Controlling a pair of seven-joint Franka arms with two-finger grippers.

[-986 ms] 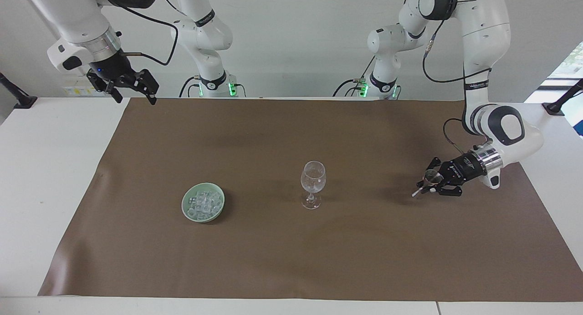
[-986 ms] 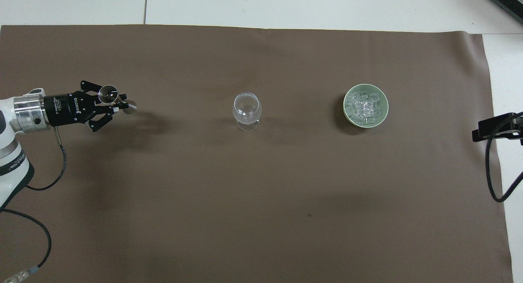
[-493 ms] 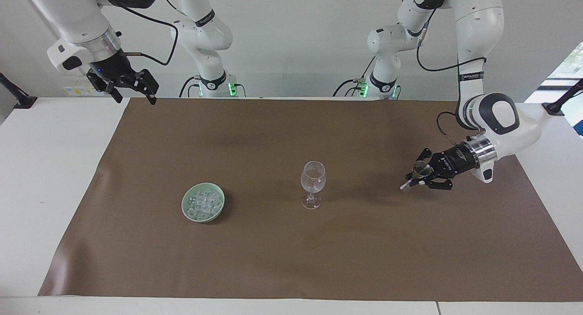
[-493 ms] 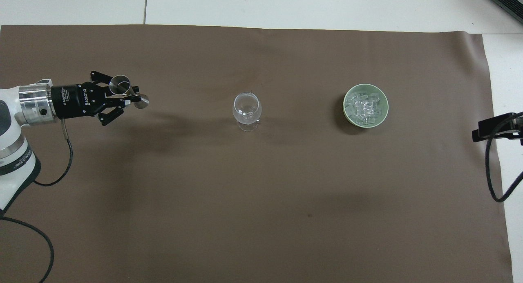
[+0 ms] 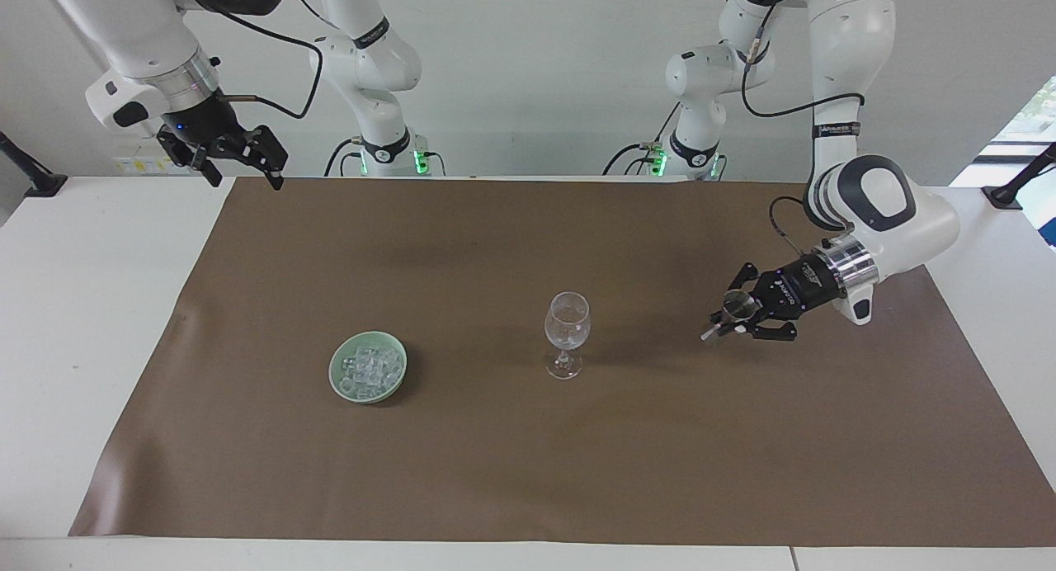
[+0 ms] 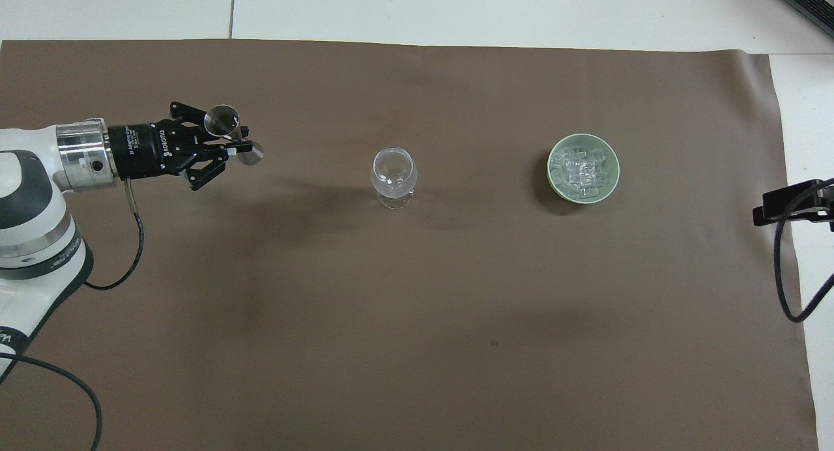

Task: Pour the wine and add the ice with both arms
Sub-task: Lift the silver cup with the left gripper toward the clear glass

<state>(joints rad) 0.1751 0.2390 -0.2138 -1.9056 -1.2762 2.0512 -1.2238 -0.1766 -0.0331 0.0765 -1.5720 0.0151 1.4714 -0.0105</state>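
Observation:
A clear wine glass [image 5: 568,332] stands upright mid-mat; it also shows in the overhead view [image 6: 393,176]. The ice [image 5: 370,370] lies heaped in a pale green dish [image 5: 340,383] toward the right arm's end; the ice [image 6: 582,171] and dish [image 6: 557,183] show from overhead too. My left gripper [image 5: 729,318] is shut on a small metal jigger [image 5: 740,304], held tilted above the mat toward the left arm's end, well short of the glass. From overhead the left gripper [image 6: 229,147] and jigger [image 6: 221,121] show likewise. My right gripper [image 5: 239,165] waits high over the mat's end by its base.
A brown mat [image 5: 528,472] covers most of the white table [image 5: 82,307]. Black clamp mounts stand at both ends of the table [image 5: 1019,179]. A black cable [image 6: 785,268] hangs at the right arm's end in the overhead view.
My left gripper has carried the jigger steadily toward the wine glass and slightly higher. The right arm, glass and dish have not moved.

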